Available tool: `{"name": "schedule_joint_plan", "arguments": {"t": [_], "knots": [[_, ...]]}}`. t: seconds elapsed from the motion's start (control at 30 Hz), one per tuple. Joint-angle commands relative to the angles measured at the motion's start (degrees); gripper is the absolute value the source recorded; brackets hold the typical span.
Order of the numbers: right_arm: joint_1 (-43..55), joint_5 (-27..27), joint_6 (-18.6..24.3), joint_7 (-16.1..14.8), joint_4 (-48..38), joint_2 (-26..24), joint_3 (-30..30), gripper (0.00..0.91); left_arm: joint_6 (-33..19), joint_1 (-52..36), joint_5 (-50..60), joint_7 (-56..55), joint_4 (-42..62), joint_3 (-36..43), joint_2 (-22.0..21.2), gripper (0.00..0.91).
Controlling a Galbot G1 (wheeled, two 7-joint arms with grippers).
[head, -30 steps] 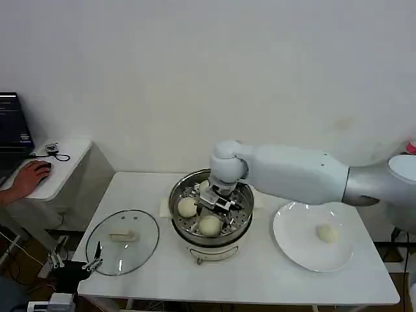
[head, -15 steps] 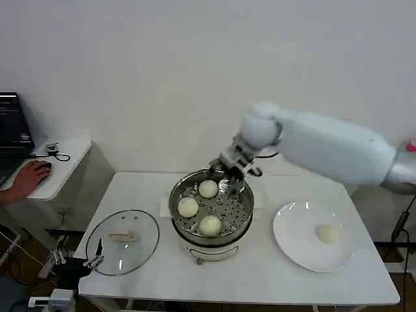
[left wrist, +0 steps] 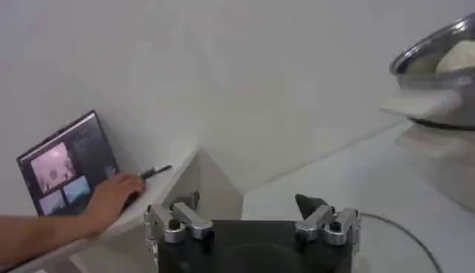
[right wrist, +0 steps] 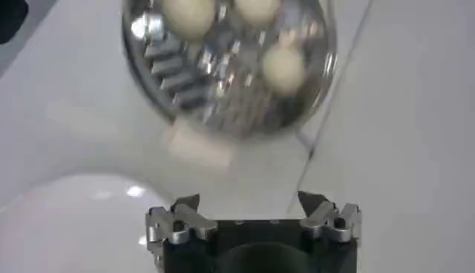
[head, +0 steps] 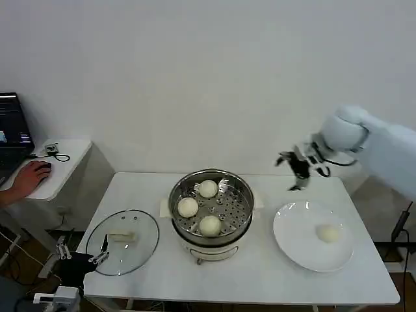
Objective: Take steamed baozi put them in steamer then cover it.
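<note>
My left gripper [head: 99, 259] waits, jaws spread, at the table's [head: 162, 279] near left edge beside the one glass lid [head: 122, 240]. One steamer [head: 211, 211], shiny steel, stands mid-table holding three smooth cream-white baozi [head: 209, 225] on its perforated tray. A fourth baozi [head: 327, 233] lies on the single white plate [head: 292, 244] at right. Beyond the plate, my right gripper [head: 296, 168] hangs in the air, released and empty.

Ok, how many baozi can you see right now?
4: three baozi in the steamer, at back, left and front; one on the white plate.
</note>
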Motion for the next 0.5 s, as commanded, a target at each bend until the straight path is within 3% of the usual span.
{"name": "schedule_joint_plan", "arguments": {"t": [0.03,0.37,0.5], "knots": [[-14.0,-8.2,0.4,1.1,1.3,-14.3,5.0,0.907,-0.1,0.1,0.3,0.0,-0.4,0.6,0.2,0.907],[-36.4,-11.0,0.0,2.1,-4.5,-12.0,22.5,0.907,-0.2,0.8,0.4,0.1,-0.2,0.2,-0.2,0.907],[-39.2,-12.8,0.7,2.4,-8.1,-9.9,25.1,0.907,-0.1,0.8,0.4,0.1,-0.1,0.0,-0.2,0.907]]}}
